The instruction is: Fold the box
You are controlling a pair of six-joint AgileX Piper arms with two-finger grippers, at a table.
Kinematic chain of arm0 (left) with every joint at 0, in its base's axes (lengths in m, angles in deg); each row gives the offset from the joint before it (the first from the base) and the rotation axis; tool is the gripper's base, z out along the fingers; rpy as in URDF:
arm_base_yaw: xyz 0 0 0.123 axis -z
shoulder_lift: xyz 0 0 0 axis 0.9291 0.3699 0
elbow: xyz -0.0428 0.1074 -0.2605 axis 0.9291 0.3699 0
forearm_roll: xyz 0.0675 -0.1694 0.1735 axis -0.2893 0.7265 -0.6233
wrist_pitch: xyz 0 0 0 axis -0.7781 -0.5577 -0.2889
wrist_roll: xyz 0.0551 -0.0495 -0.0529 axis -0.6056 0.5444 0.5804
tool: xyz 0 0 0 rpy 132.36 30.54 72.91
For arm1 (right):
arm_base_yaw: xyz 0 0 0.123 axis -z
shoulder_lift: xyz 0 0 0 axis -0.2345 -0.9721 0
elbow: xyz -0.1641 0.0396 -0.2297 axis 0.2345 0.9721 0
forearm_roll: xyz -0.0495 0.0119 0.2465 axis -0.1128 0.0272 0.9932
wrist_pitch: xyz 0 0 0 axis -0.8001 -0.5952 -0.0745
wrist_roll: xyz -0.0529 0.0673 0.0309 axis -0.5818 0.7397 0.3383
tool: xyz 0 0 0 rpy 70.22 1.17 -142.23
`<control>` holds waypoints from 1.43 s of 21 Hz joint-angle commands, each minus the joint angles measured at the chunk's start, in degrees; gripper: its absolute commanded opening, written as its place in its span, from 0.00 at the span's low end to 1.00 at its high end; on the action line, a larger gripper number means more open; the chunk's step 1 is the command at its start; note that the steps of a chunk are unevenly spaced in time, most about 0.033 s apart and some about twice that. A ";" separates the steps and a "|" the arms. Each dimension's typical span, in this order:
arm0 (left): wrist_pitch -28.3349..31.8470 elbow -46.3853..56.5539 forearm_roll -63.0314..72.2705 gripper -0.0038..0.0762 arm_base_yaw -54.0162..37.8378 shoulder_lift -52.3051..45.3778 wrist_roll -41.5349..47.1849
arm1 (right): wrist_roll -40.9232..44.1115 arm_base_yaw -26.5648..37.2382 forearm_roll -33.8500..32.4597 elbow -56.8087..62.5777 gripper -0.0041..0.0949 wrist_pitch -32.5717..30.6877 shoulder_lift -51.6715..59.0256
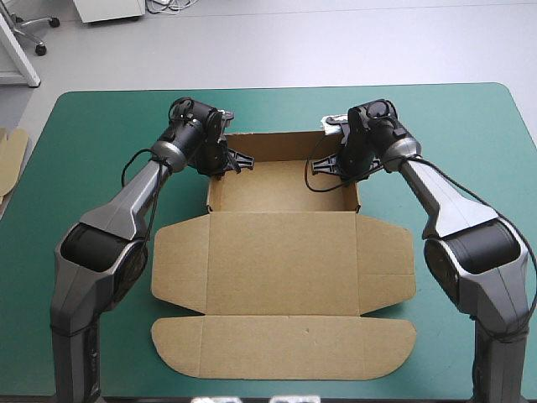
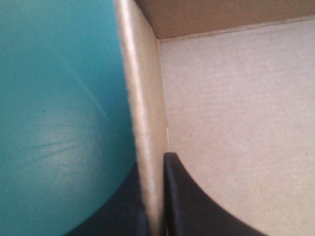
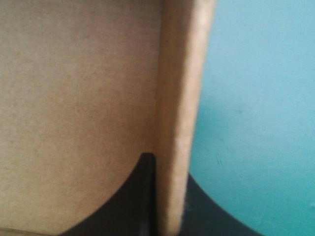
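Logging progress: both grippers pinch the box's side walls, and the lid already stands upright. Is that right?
Not the lid: the high view shows the lid lying flat on the teal-green cover. The left gripper and right gripper do each pinch a side wall of the box.

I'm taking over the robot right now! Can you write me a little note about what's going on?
The left gripper is shut on the box, pinching its left side wall.
The right gripper is shut on the box, pinching its right side wall.
Box: mid-table, tray part at the far side.
Done: tray walls raised.
Left: the lid and its flaps lie flat, unfolded.
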 commanded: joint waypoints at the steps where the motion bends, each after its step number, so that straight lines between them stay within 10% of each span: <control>1: -0.35 -1.06 -6.41 0.03 -0.52 -2.14 -1.49 | -2.60 -0.76 -4.23 -1.62 0.03 -0.87 2.53; 11: -0.35 -1.06 -6.33 0.03 -0.52 -2.10 -1.22 | -2.27 -0.76 -4.86 -1.62 0.08 -2.19 1.72; 16: -0.34 -1.06 -5.03 0.29 -0.52 -3.44 -1.22 | -1.84 -0.76 -5.28 -1.73 0.41 -1.49 3.96; 20: -0.14 -1.06 -3.68 0.53 -0.52 -5.04 -1.94 | -1.69 -0.76 -4.38 -1.81 0.42 -1.60 6.23; 30: -0.57 -1.06 -0.76 0.54 -0.39 -12.49 -3.57 | -1.46 -0.76 -2.22 -2.94 0.42 -1.80 13.67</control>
